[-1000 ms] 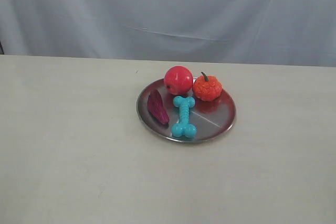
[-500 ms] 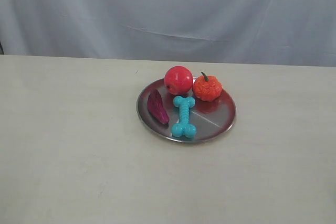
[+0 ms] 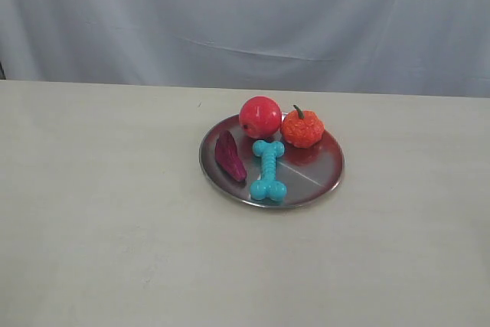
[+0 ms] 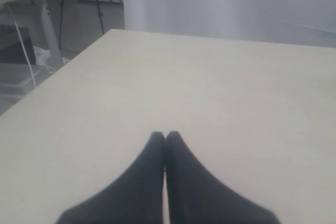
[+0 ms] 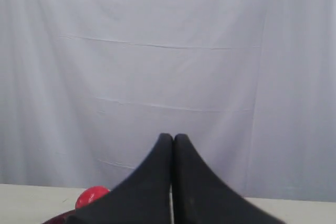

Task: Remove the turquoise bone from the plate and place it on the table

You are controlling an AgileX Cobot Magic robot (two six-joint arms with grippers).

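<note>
The near part of the counter [image 3: 115,266] is lying bare, and no arm is showing in the exterior view. In the wrist views, the left pincer [image 4: 165,136] is pressing its two dark fingers tight together with nothing between them, over plain counter. The right pincer [image 5: 173,139] is squeezing together the same way, holding nothing, and is facing the white cloth [image 5: 157,51]. A bit farther in, the turquoise bone [image 3: 268,168] is lying on the near part of the plate [image 3: 321,170]. One knobby end is sitting right by the near rim and the other is pointing to the far side. The dark pink wedge [image 3: 229,155] is lying just beside the bone on its left. Farther back, the red ball [image 3: 260,116] and the orange pumpkin [image 3: 302,129] are sitting close to the bone's far end. I think the step now is reaching for the bone. To do it well, a pincer should be opening wide first, coming straight down over the thin middle, and closing across it without bumping the wedge. Then it should be lifting gently and setting the bone on open counter.
</note>
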